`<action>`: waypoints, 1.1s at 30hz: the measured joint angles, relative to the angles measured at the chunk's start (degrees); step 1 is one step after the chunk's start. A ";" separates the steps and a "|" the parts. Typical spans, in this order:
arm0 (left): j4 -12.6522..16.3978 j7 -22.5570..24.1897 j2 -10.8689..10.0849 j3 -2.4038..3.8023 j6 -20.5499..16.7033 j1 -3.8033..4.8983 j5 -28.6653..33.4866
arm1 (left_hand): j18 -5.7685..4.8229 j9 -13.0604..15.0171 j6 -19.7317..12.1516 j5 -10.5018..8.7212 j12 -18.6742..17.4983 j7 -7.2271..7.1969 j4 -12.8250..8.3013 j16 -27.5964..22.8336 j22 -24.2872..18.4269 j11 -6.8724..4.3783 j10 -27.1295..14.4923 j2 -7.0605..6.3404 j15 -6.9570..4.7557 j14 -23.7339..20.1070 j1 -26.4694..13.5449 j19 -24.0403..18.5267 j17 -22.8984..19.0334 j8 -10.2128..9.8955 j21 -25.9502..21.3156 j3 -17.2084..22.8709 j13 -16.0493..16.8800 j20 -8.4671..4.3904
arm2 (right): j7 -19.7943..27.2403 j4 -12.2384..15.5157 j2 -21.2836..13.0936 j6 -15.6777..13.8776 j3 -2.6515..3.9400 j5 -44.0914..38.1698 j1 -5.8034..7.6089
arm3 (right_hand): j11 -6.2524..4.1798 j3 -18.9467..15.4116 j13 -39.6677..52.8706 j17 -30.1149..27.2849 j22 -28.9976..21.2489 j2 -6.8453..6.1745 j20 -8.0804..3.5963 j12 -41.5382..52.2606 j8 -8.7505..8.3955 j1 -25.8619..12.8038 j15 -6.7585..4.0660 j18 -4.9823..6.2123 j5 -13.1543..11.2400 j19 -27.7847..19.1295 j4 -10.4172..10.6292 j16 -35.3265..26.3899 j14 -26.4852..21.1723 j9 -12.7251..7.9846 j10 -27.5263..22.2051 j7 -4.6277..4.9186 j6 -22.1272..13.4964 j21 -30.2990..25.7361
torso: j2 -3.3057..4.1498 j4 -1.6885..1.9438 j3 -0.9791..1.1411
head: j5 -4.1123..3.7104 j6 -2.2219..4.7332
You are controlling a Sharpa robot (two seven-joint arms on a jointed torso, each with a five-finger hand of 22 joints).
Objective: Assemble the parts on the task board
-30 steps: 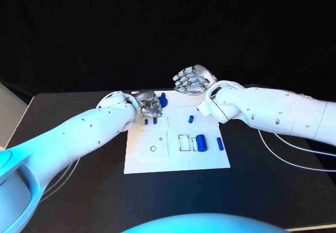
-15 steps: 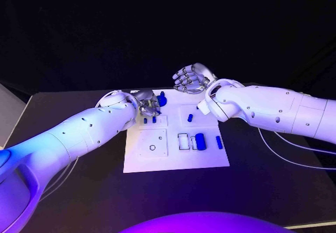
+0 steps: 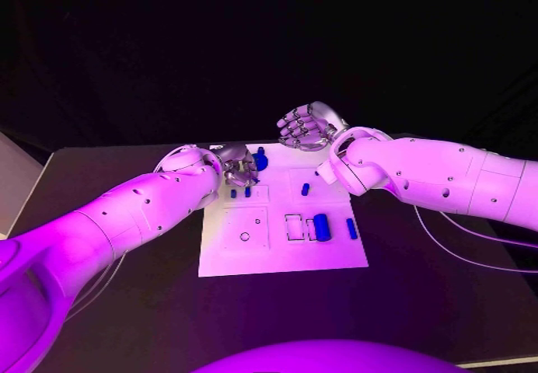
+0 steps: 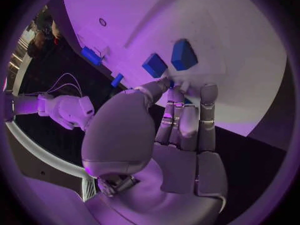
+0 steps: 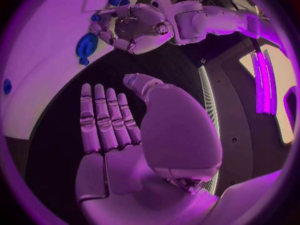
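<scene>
The white task board [image 3: 281, 252] lies in the middle of the table. My left hand [image 3: 235, 167] hovers over its far left corner, where thumb and a fingertip pinch a small blue part [image 4: 170, 84]. Two short blue pegs [image 3: 233, 193] [image 4: 154, 65] stand just in front of those fingers. Beside the hand lies a round blue part [image 3: 260, 161] [image 5: 86, 45]. My right hand [image 3: 305, 128] is raised past the board's far edge, its fingers [image 5: 103, 120] straight and apart, holding nothing. My left hand [image 5: 134, 27] also appears in the right wrist view.
On the board's right side lie a thick blue cylinder [image 3: 322, 226], a slim blue bar [image 3: 351, 228] and a small blue piece [image 3: 305, 188]. A square plate with holes [image 3: 246, 228] sits on the left. Black table [image 3: 124, 295] surrounds the board.
</scene>
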 measured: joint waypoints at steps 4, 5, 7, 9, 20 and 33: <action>-0.21 0.50 0.18 -0.48 -0.39 0.14 -1.02 | 0.00 -0.01 0.48 0.00 0.95 -0.24 -0.78 0.22 0.61 -0.21 -0.22 -0.17 -0.12 0.12 0.87 0.38 0.41 0.07 0.42 0.78 1.28 -0.01 | 0.00 0.00 0.04 0.01 0.00 0.01 0.00 | 0.00 0.00 0.00 -0.01 0.00 0.00 0.00 0.00 0.00 0.00 0.00 0.00 0.00 0.00 0.00 0.00 0.00 0.00 0.00 0.00 0.00 0.00 | 0.00 -0.02 -0.01 | 0.04 0.04; -0.27 0.62 0.22 -0.69 -0.55 0.21 -1.28 | 0.00 -0.12 0.96 0.00 1.14 -0.41 -0.82 0.22 0.68 -0.27 -0.43 -0.13 -0.20 0.20 0.91 0.37 0.41 0.34 0.42 0.82 1.64 -0.01 | 0.00 -0.01 0.05 0.01 0.00 0.01 0.00 | 0.00 0.00 0.00 -0.01 0.00 0.00 0.00 0.00 0.00 0.00 0.00 0.00 0.00 0.00 0.00 0.00 0.00 0.00 0.00 0.00 0.00 0.00 | 0.00 -0.02 -0.01 | 0.04 0.04; -0.47 0.93 0.33 -1.06 -0.95 0.33 -1.83 | -0.01 -0.48 1.73 0.00 1.76 -0.62 -1.02 0.22 0.65 -0.30 -0.71 -0.13 -0.20 0.20 0.91 0.37 0.10 0.89 0.42 1.03 2.01 -0.01 | 0.00 -0.01 0.08 0.02 0.00 0.01 0.01 | 0.00 0.00 0.00 -0.01 0.00 0.00 0.00 0.00 0.00 0.00 0.00 0.00 0.00 0.00 0.00 0.00 0.00 0.00 0.00 0.00 0.00 0.00 | 0.03 -0.05 0.01 | 0.05 0.07; -0.65 1.16 0.43 -1.36 -1.34 0.43 -2.30 | 0.00 -0.44 2.16 0.00 1.94 -0.52 -1.20 0.22 0.45 -0.30 -0.71 0.10 -0.20 0.19 1.14 0.37 -0.74 1.05 0.42 1.21 2.01 -0.01 | 0.01 -0.03 0.11 0.03 0.00 0.01 0.01 | 0.00 0.00 0.00 -0.01 0.00 0.00 0.00 0.00 0.00 0.00 0.00 0.00 0.00 0.00 0.00 0.00 0.00 0.00 0.00 0.00 0.00 0.00 | 0.05 -0.09 0.03 | 0.05 0.07; -0.99 1.84 0.67 -2.06 -2.78 0.52 -4.12 | -0.01 0.24 5.20 -0.02 2.22 -1.02 -1.56 0.22 2.24 -0.52 -0.91 0.77 -0.49 -0.55 1.81 1.25 -3.56 2.74 1.73 3.50 2.26 -0.44 | 0.02 -0.07 0.17 0.07 0.00 0.03 0.00 | 0.00 0.00 0.00 -0.01 0.00 0.00 0.00 0.00 0.00 0.00 0.00 0.00 0.00 0.00 0.00 -0.23 0.00 0.00 0.00 0.00 0.00 0.00 | 0.07 -0.08 0.07 | -0.09 0.08; -0.52 2.50 0.41 -2.27 -3.84 0.31 -4.32 | -0.95 0.23 5.57 -0.05 2.63 -1.04 -1.33 0.22 4.21 -0.85 -0.58 1.19 -0.85 -0.18 0.95 2.43 -2.77 2.86 2.89 4.51 2.44 -0.60 | 0.02 -0.11 0.18 0.11 0.00 0.03 0.00 | -0.21 0.00 0.00 0.00 0.00 0.00 0.00 0.01 0.00 0.00 -0.21 0.00 0.00 0.00 0.00 -0.23 0.21 0.00 0.21 0.00 0.00 0.00 | 0.00 -0.01 -0.01 | -0.03 0.15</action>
